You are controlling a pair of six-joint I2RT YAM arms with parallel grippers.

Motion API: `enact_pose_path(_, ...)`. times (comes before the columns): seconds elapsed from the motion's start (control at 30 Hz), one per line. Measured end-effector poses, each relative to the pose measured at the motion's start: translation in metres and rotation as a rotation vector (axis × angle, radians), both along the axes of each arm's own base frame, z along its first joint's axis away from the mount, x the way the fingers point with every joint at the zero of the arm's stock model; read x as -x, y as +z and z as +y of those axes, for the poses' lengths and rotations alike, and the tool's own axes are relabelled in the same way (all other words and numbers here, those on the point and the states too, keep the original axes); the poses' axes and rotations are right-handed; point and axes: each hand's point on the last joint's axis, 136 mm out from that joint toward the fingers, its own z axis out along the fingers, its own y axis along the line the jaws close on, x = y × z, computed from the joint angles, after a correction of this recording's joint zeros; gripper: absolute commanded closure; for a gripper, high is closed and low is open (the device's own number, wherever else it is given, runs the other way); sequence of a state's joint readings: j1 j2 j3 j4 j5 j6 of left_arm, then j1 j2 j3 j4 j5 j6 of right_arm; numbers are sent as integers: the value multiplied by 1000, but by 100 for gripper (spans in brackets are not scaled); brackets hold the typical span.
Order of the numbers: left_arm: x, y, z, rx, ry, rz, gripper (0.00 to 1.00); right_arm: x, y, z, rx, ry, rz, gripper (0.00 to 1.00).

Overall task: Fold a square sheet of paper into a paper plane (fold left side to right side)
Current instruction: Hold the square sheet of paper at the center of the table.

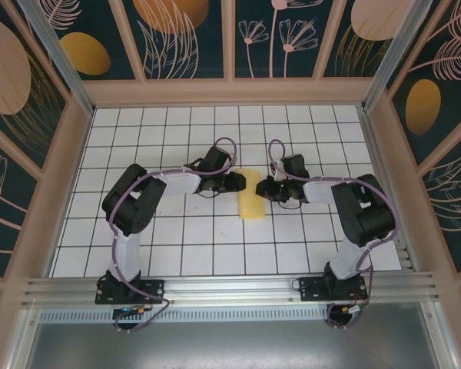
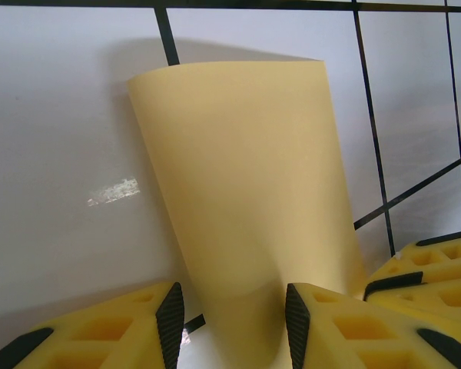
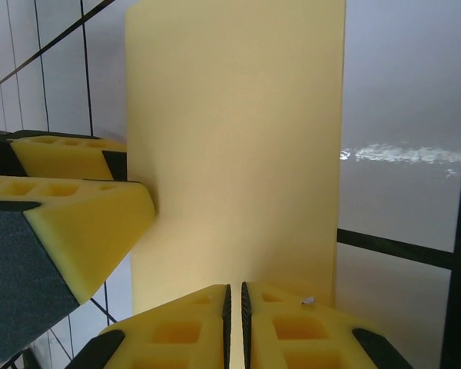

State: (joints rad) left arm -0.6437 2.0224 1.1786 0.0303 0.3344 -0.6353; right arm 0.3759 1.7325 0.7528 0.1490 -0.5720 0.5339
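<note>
Top external gives us the sheet (image 1: 253, 196) as a narrow doubled strip between left gripper (image 2: 232, 315), half-open astride its curled edge, and right gripper (image 3: 235, 311), near-shut and apparently pinching it; we judge the first fold laid but uncreased, plane folds all remaining.

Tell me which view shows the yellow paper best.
Top external: the whole yellow paper shows, a narrow strip with every edge in frame. Left wrist shows it close and curved, its near end hidden between fingers. Right wrist crops its far end.
</note>
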Motion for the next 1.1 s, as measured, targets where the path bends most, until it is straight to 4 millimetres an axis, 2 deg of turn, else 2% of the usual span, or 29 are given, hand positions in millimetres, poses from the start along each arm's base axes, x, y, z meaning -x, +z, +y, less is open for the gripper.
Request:
enact_pose_path(0.2,0,0,0,0,0,1,57,3,-11,-1,16,-1,32,84)
enact_pose_path(0.57,0,0,0,0,1,-1,55,2,-12,-1,32,-4,47,84)
enact_pose_path(0.77,0,4,0,-18,9,-23,47,2,-13,-1,39,-3,51,84)
enact_pose_path(0.87,4,7,11,-54,30,-25,43,1,-13,-1,42,-4,55,84)
enact_pose_path(1.0,5,24,21,-67,55,-51,44,1,-14,-1,46,-4,63,84)
enact_pose_path(1.1,6,42,20,-31,50,-73,52,1,-14,-1,46,-4,64,84)
